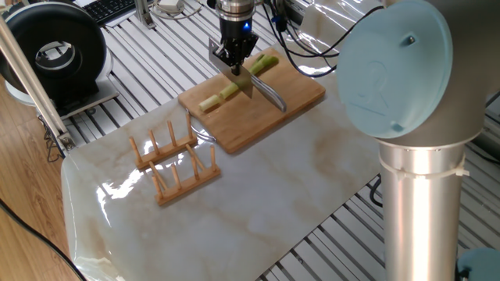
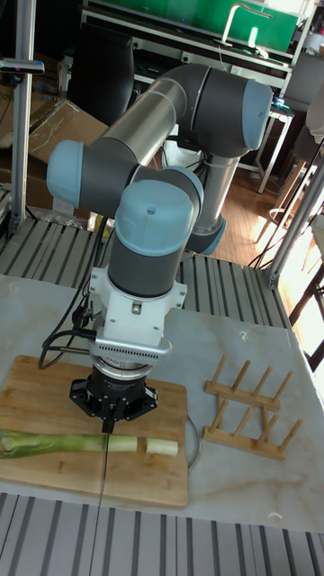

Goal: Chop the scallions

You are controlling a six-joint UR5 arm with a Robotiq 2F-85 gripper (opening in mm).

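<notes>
Lying under the hand (image 1: pixel 232 61): the scallions (image 1: pixel 234 88).

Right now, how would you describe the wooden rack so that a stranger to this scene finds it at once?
Start at the marble tabletop, and find the bamboo cutting board where the scallions lie. Beside the board, directly on the marble, stands the wooden rack. It alone has rows of upright pegs, and it holds nothing.
</notes>
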